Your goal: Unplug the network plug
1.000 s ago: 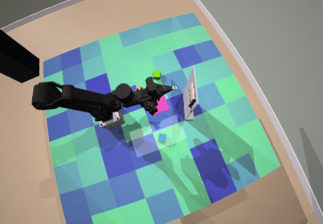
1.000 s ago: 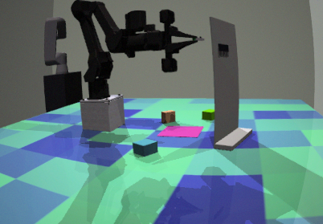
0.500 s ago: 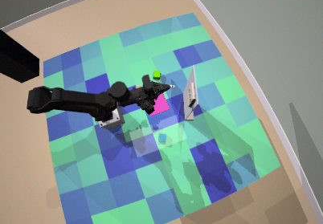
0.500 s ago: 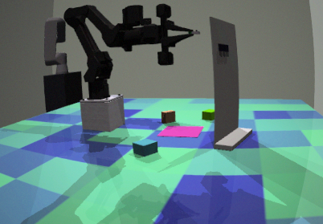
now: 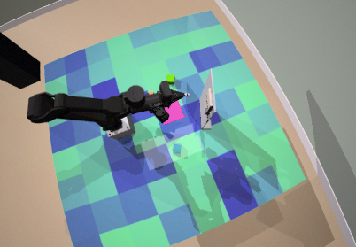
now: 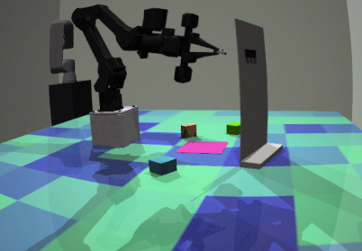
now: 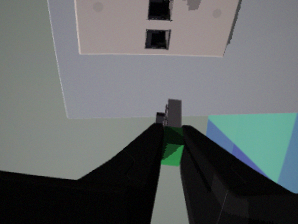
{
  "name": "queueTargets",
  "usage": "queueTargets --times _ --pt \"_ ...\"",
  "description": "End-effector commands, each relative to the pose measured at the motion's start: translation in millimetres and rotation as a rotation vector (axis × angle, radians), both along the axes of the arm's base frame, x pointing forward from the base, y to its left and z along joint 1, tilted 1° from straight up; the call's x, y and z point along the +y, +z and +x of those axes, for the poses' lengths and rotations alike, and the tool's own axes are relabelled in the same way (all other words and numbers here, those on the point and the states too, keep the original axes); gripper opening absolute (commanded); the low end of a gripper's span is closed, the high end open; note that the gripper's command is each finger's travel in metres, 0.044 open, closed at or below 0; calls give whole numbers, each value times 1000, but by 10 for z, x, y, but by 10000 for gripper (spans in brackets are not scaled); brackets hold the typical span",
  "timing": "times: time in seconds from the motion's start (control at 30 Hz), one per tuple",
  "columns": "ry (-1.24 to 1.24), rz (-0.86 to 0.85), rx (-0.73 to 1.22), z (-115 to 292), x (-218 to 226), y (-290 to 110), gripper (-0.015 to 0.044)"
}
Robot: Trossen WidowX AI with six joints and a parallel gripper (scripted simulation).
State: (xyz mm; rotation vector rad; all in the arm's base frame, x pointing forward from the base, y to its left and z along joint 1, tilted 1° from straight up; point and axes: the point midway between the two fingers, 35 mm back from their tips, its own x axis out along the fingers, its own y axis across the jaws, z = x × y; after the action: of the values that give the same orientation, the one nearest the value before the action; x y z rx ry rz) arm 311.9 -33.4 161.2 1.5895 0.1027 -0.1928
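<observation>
Nearest me on the table lies the pink square (image 6: 203, 147) (nothing sits on it). Above it I have the gripper (image 6: 219, 51) pinched narrow on the small grey plug (image 7: 173, 112), its long axis pointing at the panel (image 6: 252, 87), just short of the dark sockets (image 7: 160, 10).

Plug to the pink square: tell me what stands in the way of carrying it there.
Nothing visible does. The gripper is shut on the plug, held high in open air short of the upright panel. The pink square lies bare below; the orange, green and teal cubes sit outside it.
</observation>
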Motion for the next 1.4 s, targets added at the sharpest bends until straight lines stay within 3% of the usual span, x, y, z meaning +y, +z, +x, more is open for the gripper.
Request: queueTargets --times 0.0,0.87,1.37 --pt "5 19 84 25 33 -180 0" --pt "52 8 754 -360 303 -1504 0" --pt "53 6 771 -363 308 -1622 0"
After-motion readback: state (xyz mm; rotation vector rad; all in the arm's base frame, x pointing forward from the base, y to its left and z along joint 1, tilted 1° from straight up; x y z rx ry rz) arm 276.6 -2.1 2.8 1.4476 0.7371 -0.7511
